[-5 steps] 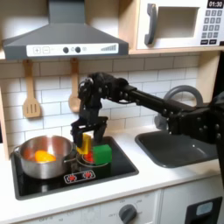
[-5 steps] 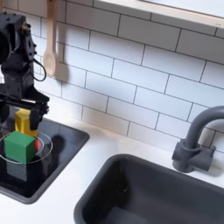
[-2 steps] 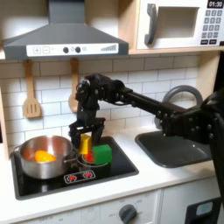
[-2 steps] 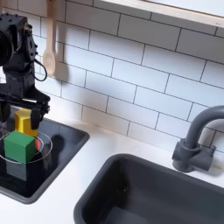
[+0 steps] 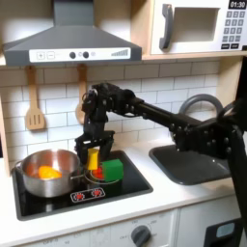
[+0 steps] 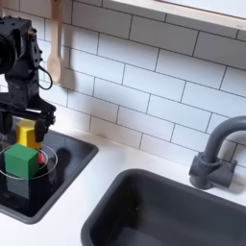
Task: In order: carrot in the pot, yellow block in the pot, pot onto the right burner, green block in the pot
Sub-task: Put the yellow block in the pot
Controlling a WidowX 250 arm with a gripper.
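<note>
At the lower left of the first exterior view we are seeing the pot sitting on the left part of the stove top, and the carrot is lying inside it as an orange shape whose green tip we cannot make out. Just right of the pot, near the middle of that view, the gripper is reaching down with its fingers on either side of the yellow block; the jaws are standing open around the block, which is standing upright on the stove. The green block is resting just right of the gripper on the right burner, partly covering one finger. In the second exterior view, at the left edge, the gripper is again open around the yellow block, and the green block is sitting below and in front of it on the burner ring, overlapping the yellow one so their gap is unclear. Farther right, the faucet is standing behind the dark sink, whose front is cut off by the lower edge of the second exterior view.
</note>
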